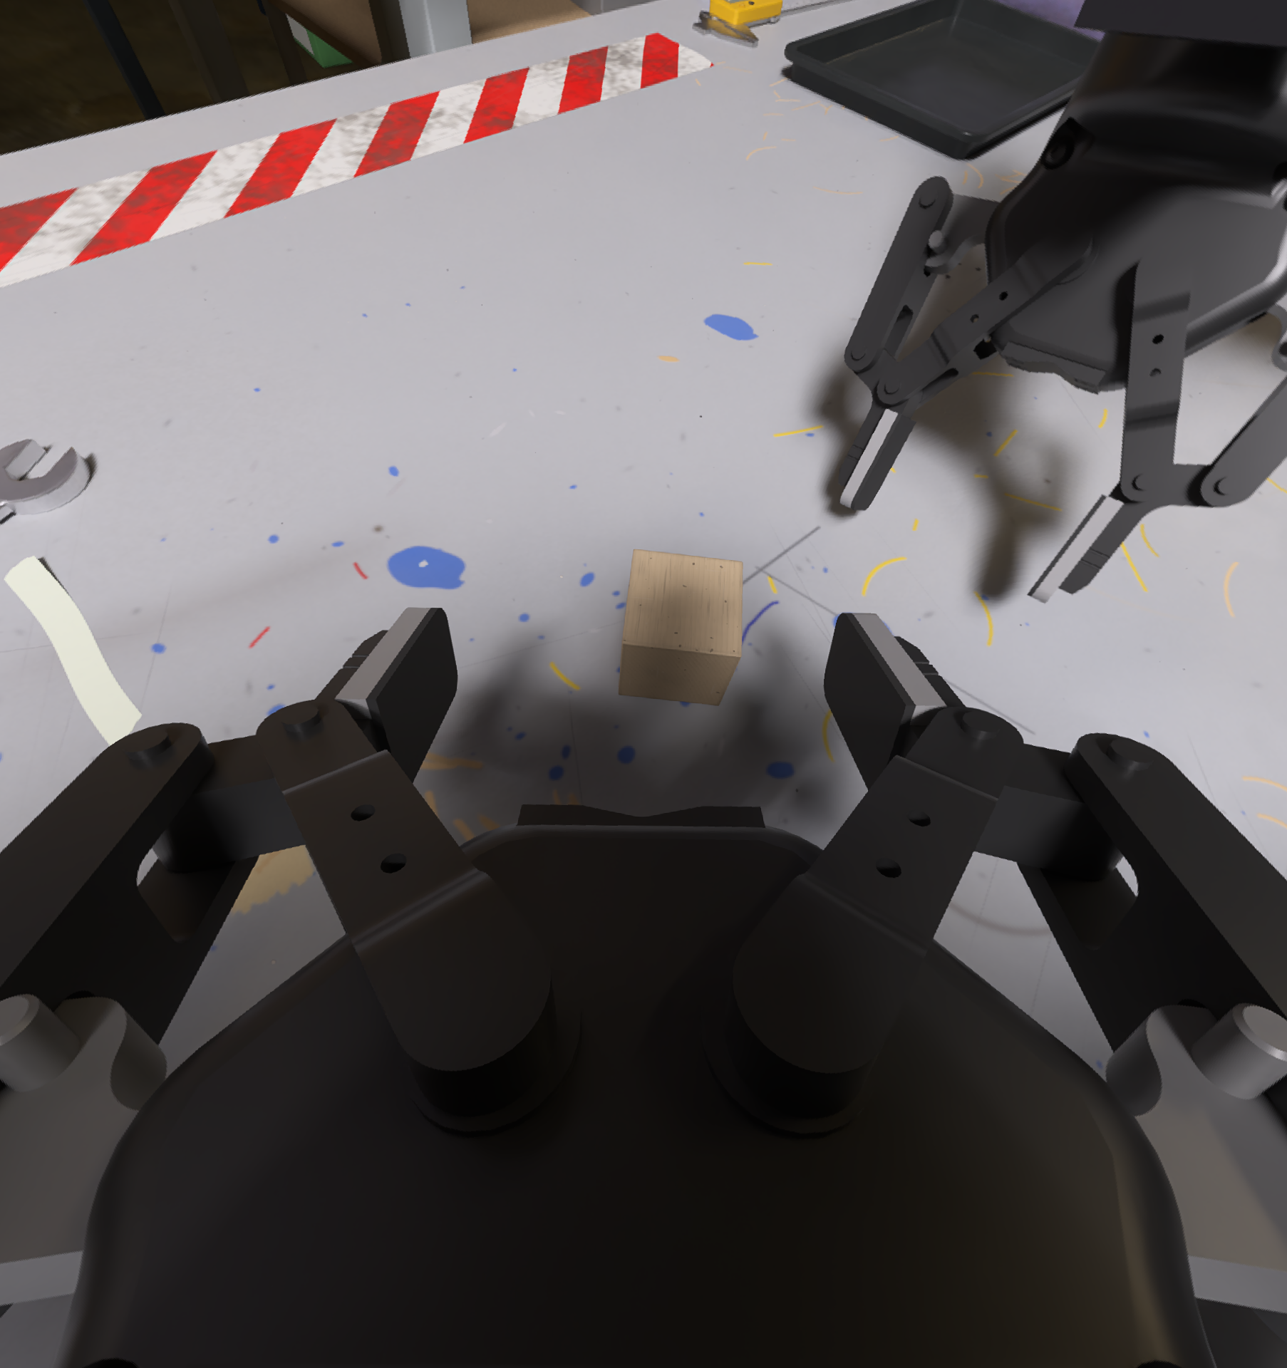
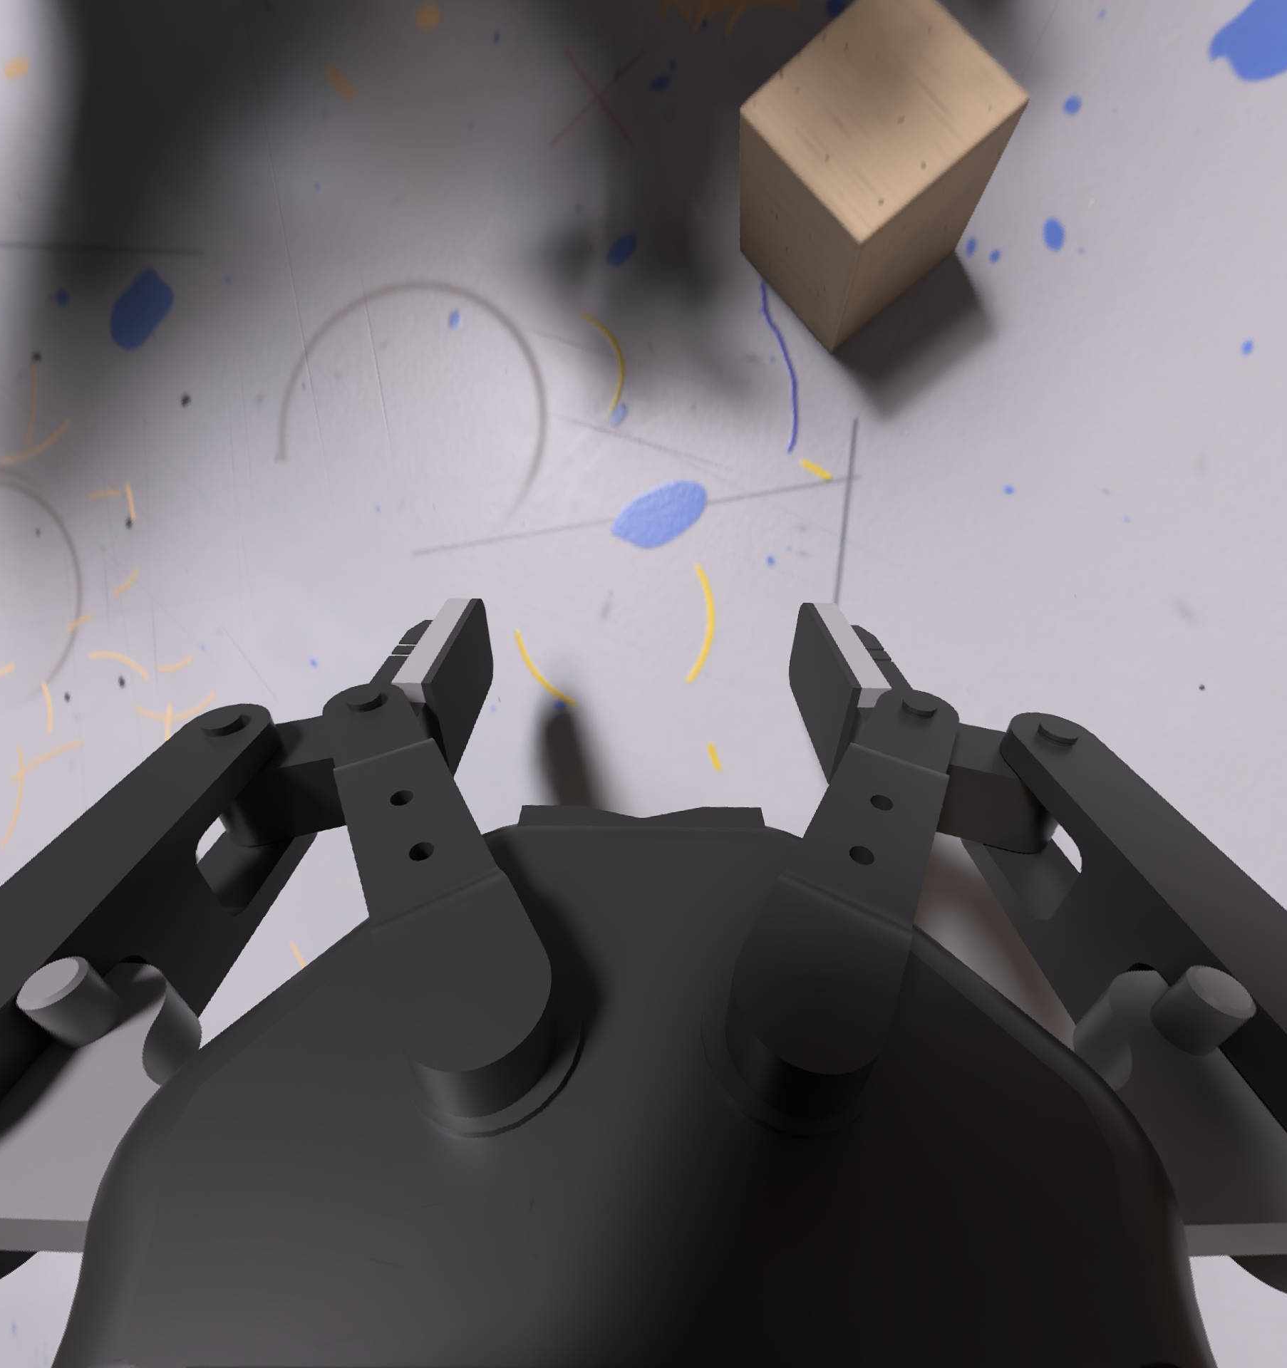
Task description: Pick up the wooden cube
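I'm holding my left gripper (image 1: 640,659) spread wide and empty, the wooden cube (image 1: 681,628) sitting on the grey worktop (image 1: 478,370) just beyond its fingertips, mid-table. My right gripper (image 2: 644,659) is hanging agape too, cube (image 2: 877,163) well ahead.

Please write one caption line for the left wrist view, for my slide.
Open left tool facing the wooden cube on the paint-speckled table; open right tool hovers nearby.

The wrench (image 1: 22,481) runs off the left edge; the black tray (image 1: 944,81) and yellow tool (image 1: 740,13) are cropped at the top.
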### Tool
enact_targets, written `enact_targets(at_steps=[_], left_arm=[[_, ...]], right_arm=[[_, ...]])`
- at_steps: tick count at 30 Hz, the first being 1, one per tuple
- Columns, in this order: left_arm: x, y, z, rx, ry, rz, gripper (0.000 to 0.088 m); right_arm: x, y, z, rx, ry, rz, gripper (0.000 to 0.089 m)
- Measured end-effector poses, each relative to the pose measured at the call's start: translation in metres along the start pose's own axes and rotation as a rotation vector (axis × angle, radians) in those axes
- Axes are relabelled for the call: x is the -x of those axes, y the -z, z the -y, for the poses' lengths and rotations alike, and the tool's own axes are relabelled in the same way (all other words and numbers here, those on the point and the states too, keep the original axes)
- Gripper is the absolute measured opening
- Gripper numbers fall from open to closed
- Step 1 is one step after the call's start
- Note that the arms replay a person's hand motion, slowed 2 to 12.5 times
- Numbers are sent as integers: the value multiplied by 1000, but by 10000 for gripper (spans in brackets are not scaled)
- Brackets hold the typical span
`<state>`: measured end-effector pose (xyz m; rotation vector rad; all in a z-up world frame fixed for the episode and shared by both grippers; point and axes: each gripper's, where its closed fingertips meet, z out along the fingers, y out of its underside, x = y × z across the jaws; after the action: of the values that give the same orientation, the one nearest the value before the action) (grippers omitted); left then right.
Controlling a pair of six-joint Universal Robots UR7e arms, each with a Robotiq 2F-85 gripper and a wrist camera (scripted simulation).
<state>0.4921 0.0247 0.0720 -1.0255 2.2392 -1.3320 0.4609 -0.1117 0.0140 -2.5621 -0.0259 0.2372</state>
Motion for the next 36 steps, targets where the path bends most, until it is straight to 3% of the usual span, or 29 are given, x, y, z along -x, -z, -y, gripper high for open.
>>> enact_targets(at_steps=[9, 14, 21, 25, 30, 36], left_arm=[[-3, -3, -1, -9, 21, -14, 854], [-4, -6, -1, -16, 40, -15, 854], [-7, -11, -1, -29, 71, -26, 822], [-8, -15, -1, -24, 82, -25, 785], [-8, -21, -4, 5, 80, -12, 741], [-8, -25, -4, 27, 65, 2, 721]], right_arm=[[-1, 24, -23, 143, 26, 131, 681], [-4, 37, -8, 90, 16, 176, 637], [-22, 50, 28, -67, 21, 158, 529], [-38, 49, 41, -112, 22, 135, 501], [-61, 37, 47, -105, -4, 96, 462], [-74, 15, 41, -27, -48, 98, 452]])
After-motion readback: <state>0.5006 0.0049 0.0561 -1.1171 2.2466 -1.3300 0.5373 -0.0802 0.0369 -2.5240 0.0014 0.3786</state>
